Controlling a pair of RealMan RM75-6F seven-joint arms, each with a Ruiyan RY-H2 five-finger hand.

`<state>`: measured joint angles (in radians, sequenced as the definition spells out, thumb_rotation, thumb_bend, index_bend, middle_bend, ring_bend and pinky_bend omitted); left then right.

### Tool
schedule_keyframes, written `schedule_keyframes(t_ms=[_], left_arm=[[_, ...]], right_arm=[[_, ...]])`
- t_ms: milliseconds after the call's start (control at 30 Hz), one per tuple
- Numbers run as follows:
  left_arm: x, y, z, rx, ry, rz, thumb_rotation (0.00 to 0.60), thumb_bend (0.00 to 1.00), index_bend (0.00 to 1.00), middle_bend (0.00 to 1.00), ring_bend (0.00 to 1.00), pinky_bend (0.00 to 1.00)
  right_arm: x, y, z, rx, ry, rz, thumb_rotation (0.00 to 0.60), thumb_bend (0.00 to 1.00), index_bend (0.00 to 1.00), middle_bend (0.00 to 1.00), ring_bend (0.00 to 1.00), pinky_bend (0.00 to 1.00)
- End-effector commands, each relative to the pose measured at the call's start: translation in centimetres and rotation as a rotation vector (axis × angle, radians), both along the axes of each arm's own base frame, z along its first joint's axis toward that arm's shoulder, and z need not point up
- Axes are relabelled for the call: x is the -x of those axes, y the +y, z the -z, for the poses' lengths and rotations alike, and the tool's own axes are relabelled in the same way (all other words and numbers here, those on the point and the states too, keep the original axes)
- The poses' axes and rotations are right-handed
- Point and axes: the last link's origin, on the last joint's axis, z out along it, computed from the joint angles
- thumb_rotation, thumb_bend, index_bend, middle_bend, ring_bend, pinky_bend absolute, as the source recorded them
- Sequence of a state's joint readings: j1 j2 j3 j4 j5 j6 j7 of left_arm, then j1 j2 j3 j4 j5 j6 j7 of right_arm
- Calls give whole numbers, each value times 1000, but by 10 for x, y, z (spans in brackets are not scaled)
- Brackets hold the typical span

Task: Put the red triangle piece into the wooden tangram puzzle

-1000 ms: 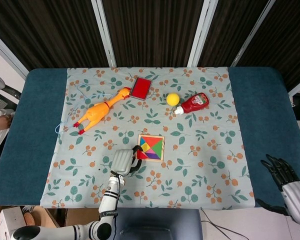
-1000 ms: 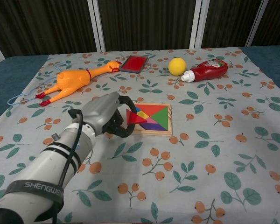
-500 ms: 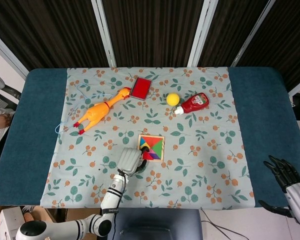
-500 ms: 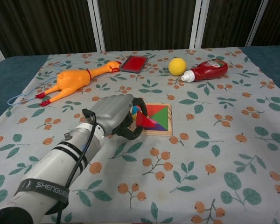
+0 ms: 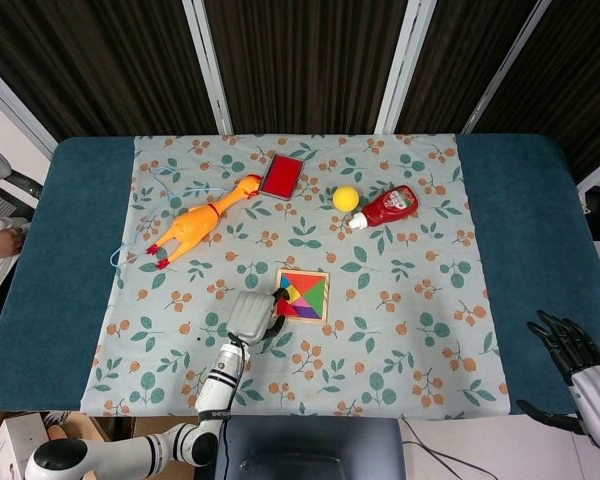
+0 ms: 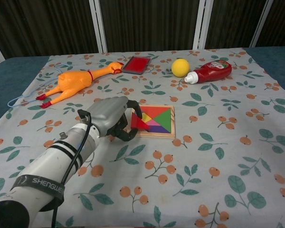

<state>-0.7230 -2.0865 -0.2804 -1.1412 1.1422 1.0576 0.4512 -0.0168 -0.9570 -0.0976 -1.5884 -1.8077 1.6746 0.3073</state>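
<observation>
The wooden tangram puzzle (image 5: 307,293) (image 6: 157,120) lies flat near the middle of the floral cloth, with coloured pieces in its frame. My left hand (image 5: 250,314) (image 6: 109,117) pinches the red triangle piece (image 6: 138,122) (image 5: 280,301) at the puzzle's left edge, the piece tilted over the frame's near-left corner. Whether the triangle touches the frame, I cannot tell. My right hand (image 5: 565,345) hangs off the table's right front corner in the head view, fingers spread and holding nothing.
A yellow rubber chicken (image 5: 198,222) (image 6: 75,81) lies at the left with a blue cord. A red flat case (image 5: 281,176), a yellow ball (image 5: 346,198) (image 6: 180,67) and a ketchup bottle (image 5: 388,207) (image 6: 212,71) lie behind the puzzle.
My left hand, which had swung right over the puzzle half a second ago, has drawn back left a little, carrying the red triangle to the frame's left edge. The right hand barely moved.
</observation>
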Motion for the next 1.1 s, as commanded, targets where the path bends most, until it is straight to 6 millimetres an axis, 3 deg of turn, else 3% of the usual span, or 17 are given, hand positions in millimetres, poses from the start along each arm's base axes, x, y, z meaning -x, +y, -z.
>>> schedule_keyframes(t_ms=[33, 1100], left_arm=[[1, 0, 1, 3, 6, -3, 600, 406, 554, 1000, 1000, 1000], [1, 2, 4, 10, 27, -11, 600, 413, 470, 1000, 1000, 1000]], right_arm=[[0, 0, 0, 0, -1, 1, 600, 247, 0, 0, 0, 0], [2, 1, -3, 6, -11, 9, 600, 247, 0, 0, 0, 0]])
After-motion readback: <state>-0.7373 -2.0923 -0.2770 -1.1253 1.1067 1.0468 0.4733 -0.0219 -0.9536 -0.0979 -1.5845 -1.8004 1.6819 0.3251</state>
